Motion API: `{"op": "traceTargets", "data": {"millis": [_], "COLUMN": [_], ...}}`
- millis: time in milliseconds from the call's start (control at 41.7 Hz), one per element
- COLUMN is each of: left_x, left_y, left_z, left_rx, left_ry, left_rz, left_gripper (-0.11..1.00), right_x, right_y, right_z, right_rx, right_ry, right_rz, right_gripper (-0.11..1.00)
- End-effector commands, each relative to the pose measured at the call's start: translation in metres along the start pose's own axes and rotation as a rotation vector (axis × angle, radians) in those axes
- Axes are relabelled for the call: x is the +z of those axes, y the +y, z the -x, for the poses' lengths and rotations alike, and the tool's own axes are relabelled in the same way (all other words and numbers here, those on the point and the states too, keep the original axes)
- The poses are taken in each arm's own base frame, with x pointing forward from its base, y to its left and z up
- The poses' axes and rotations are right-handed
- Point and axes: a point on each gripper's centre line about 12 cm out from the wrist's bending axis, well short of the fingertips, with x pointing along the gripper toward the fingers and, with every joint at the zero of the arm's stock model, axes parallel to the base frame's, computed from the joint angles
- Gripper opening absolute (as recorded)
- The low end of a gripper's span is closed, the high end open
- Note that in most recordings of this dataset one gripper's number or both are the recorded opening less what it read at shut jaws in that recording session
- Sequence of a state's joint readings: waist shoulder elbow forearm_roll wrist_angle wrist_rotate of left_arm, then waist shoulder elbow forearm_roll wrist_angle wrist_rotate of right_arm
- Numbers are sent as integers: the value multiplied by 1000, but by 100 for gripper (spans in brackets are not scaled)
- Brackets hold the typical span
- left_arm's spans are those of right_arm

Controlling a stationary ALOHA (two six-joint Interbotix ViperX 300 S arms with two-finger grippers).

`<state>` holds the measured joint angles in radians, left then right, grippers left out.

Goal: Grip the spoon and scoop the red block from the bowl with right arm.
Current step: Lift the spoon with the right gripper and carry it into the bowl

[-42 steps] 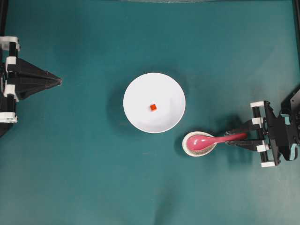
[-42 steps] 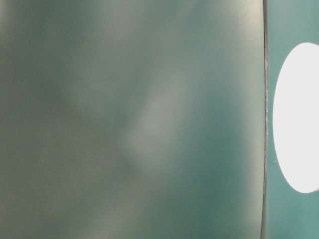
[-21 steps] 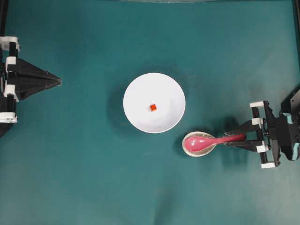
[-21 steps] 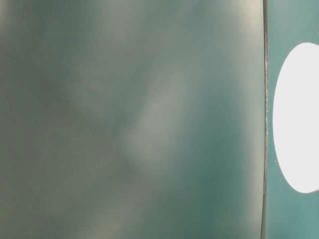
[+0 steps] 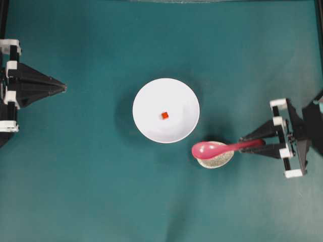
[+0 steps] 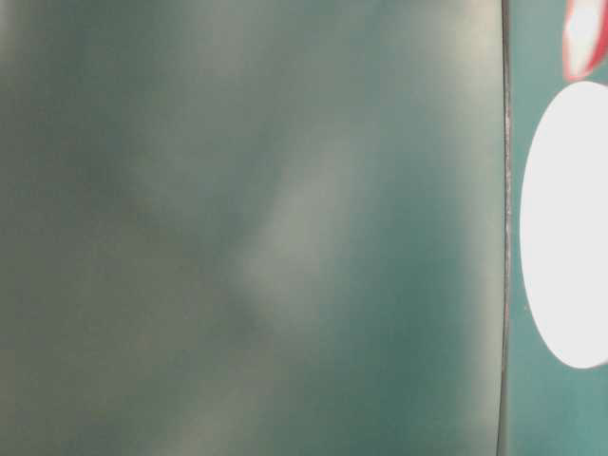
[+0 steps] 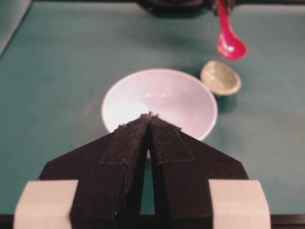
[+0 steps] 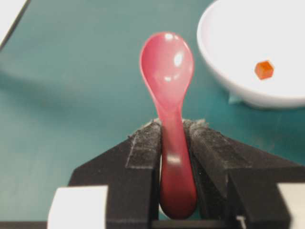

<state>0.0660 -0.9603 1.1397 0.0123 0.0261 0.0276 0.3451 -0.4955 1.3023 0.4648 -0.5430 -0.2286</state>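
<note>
The right tool [image 8: 172, 131] is clamped on the handle of the spoon [image 5: 222, 147], which hangs lifted just above the small speckled dish [image 5: 217, 160] toward the surface's right edge. Its long axis runs left-right, scoop pointing at the bowl [image 5: 151, 93]. The smooth handle could twist between the pads, tilting the scoop so it nudges the red block [image 5: 164, 115] aside. The left tool [image 5: 61, 87] is closed, idle.

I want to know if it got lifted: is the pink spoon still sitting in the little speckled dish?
Apart. The left wrist view shows the spoon hanging in the air above the empty speckled dish, with bare green table between them.
</note>
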Motion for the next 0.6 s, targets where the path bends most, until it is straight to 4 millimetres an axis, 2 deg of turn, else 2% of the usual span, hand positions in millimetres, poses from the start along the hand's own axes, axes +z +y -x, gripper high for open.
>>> {"op": "traceTargets", "data": {"millis": [0, 264, 576], "left_x": [10, 10, 11], "left_y": [1, 1, 1], "left_z": [-1, -1, -1], "left_rx": [4, 4, 4], "left_ry": [-23, -24, -26], "left_rz": [-2, -2, -1], "left_gripper": [0, 0, 0], "right_x": [25, 66, 94], "right_y": [-3, -20, -39], "right_z": [-2, -6, -18], "right_rx": [-2, -34, -69], "right_ry": [-12, 54, 134], "right_rz": [-21, -53, -97], "right_gripper": [24, 24, 24]}}
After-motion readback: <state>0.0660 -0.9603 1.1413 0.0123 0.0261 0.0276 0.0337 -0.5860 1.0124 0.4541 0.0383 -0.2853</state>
